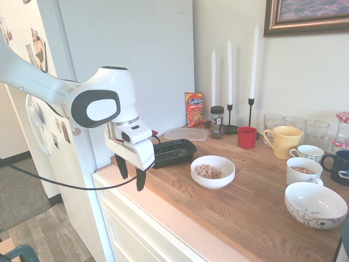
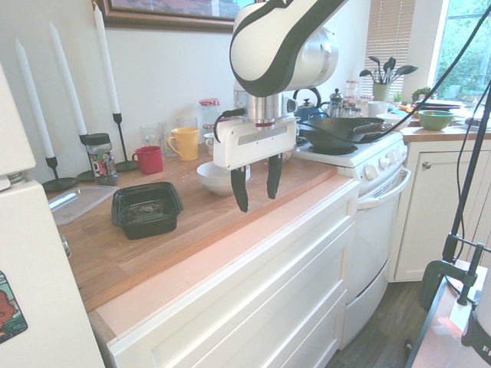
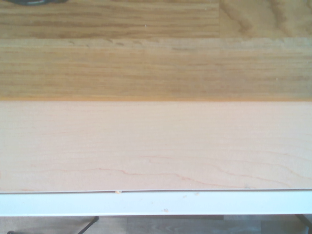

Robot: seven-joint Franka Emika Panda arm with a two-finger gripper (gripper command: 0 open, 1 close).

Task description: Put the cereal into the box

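Above the pale front strip of the wooden worktop [image 1: 256, 210]: white arm's claw [image 1: 132, 172], pointing straight down, black fingers [image 2: 240, 189] spread apart, holding nothing, clear of the surface. Just behind it: shallow black rectangular plastic box [image 1: 173, 152] with rounded corners, resting flat on the wood. Beside that box: round white bowl [image 1: 213, 171] holding the heap of tan ring-shaped cereal [image 1: 208, 171]. Farther back: clear flat plastic lid [image 1: 186, 134], orange-red snack bag [image 1: 194, 109], small dark-lidded jar [image 1: 217, 121], red cup [image 1: 247, 137], yellow mug [image 1: 284, 141], tall white candles [image 1: 229, 65] against the wall.
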